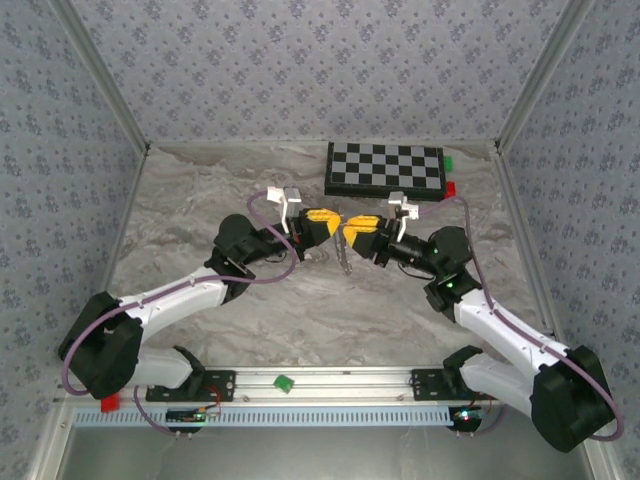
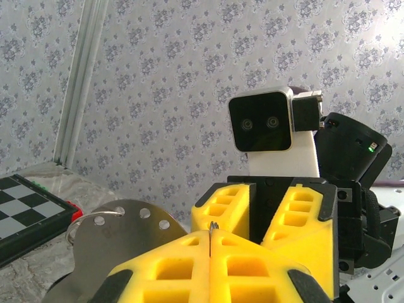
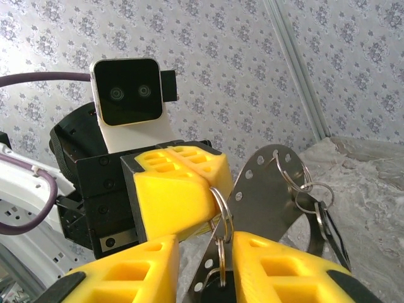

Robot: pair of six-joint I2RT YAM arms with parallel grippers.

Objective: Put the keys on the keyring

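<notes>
Both grippers meet tip to tip above the middle of the table. My left gripper point(image 1: 325, 222) point(image 2: 210, 232) point(image 3: 211, 188) is shut on the keyring point(image 3: 222, 207), a silver split ring whose wire shows at the fingertip seam point(image 2: 213, 225). A smaller ring point(image 3: 219, 259) hangs from it between the fingers of my right gripper point(image 1: 353, 233) point(image 3: 205, 235) point(image 2: 259, 208), which stands open around it without pinching. Behind it hangs a round metal plate point(image 3: 271, 196) point(image 2: 120, 237) with holes along its edge. More rings point(image 3: 306, 189) and a dark-headed key point(image 3: 331, 237) dangle from the plate. The bundle point(image 1: 345, 262) droops below the grippers.
A chessboard point(image 1: 385, 168) point(image 2: 25, 208) lies at the back, with a red block point(image 1: 450, 188) and a green block point(image 1: 449, 160) at its right end. A green block point(image 1: 284, 382) and a red block point(image 1: 110, 403) sit on the front rail. Patterned walls enclose three sides.
</notes>
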